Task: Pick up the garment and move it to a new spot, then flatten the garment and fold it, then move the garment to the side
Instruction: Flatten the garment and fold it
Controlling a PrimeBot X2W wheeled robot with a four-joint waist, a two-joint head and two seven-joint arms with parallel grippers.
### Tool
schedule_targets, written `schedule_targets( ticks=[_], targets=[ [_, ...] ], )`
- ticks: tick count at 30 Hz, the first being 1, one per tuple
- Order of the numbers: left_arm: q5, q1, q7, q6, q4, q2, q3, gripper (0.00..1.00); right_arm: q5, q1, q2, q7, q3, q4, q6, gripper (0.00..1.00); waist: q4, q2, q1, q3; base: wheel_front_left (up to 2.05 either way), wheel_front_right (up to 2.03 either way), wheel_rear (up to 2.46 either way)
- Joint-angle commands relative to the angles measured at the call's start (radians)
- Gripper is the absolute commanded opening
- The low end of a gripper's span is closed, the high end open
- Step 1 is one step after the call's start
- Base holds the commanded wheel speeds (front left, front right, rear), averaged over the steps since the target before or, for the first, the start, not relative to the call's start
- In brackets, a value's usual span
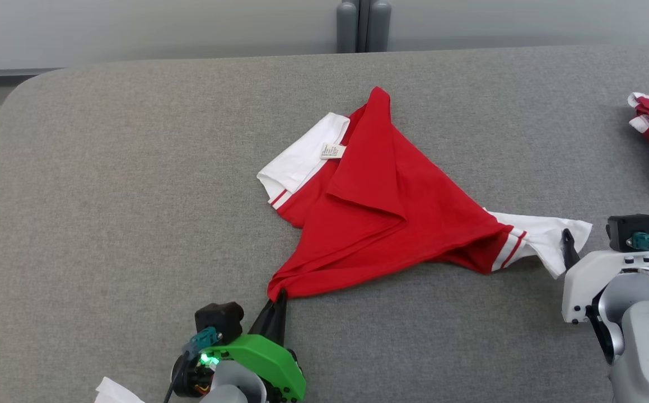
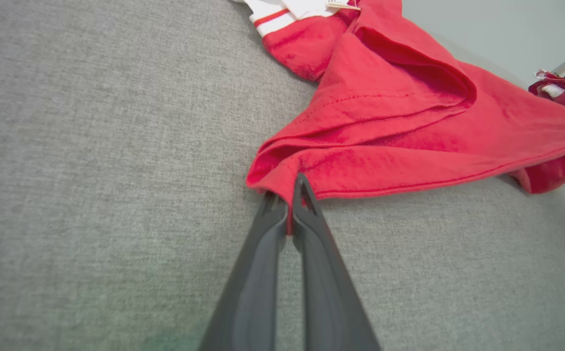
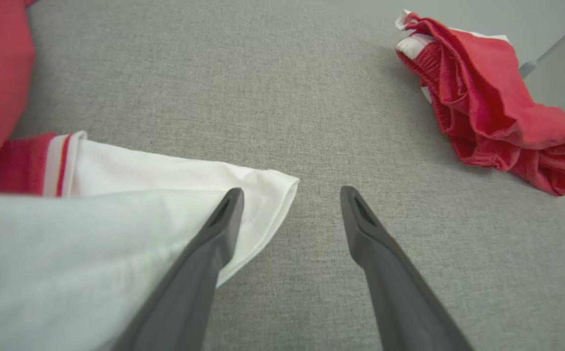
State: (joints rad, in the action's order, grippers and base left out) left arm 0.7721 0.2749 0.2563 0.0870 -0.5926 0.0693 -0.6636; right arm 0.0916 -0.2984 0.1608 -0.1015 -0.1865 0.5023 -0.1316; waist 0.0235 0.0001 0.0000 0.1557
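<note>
Red short-sleeved T-shirt with white sleeves, lying crumpled in a rough triangle at the middle of the grey fabric worktop. The left fingers are pressed together on its near red corner, with cloth pinched between their tips. The right fingers stand wide apart and hold nothing; one lies over the white sleeve's end, the other over bare worktop.

Nothing here is legible for you. The small white fabric label, just above the centre of the head view on the red short-sleeved T-shirt with white sleeves, carries dark print too tiny to read.
</note>
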Motion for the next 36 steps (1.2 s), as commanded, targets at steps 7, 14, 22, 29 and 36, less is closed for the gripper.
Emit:
schedule_targets(
  ticks=[7,14,22,29,36],
  targets=[
    [-0.017,0.012,0.006,0.006,0.031,0.003,0.006,0.0,-0.106,-0.059,0.067,-0.097,0.109,0.104,0.002,0.9,0.01,-0.0001,0.0,0.017,0.0,0.0,0.0],
    [-0.026,0.012,0.008,0.011,0.052,0.011,0.009,0.0,-0.185,-0.063,0.095,-0.139,0.187,0.174,0.002,0.25,0.008,-0.0001,0.0,0.016,0.0,0.0,0.0],
    [-0.036,0.014,0.008,0.016,0.079,0.02,0.024,0.0,-0.22,-0.064,0.095,-0.07,0.194,0.169,0.002,0.0,-0.007,-0.0001,0.0,-0.001,0.0,0.0,0.0],
    [-0.046,0.037,0.01,0.005,0.181,0.038,0.085,0.0,-0.329,-0.074,0.06,0.057,0.154,0.079,0.002,0.0,-0.023,-0.0001,0.0,-0.051,0.0,0.0,0.0],
    [-0.033,0.053,0.009,-0.001,0.378,0.08,0.175,0.0,-0.446,-0.023,0.077,0.114,0.166,-0.153,0.002,0.0,-0.047,-0.0001,0.0,-0.138,0.0,0.0,0.0]
  ],
)
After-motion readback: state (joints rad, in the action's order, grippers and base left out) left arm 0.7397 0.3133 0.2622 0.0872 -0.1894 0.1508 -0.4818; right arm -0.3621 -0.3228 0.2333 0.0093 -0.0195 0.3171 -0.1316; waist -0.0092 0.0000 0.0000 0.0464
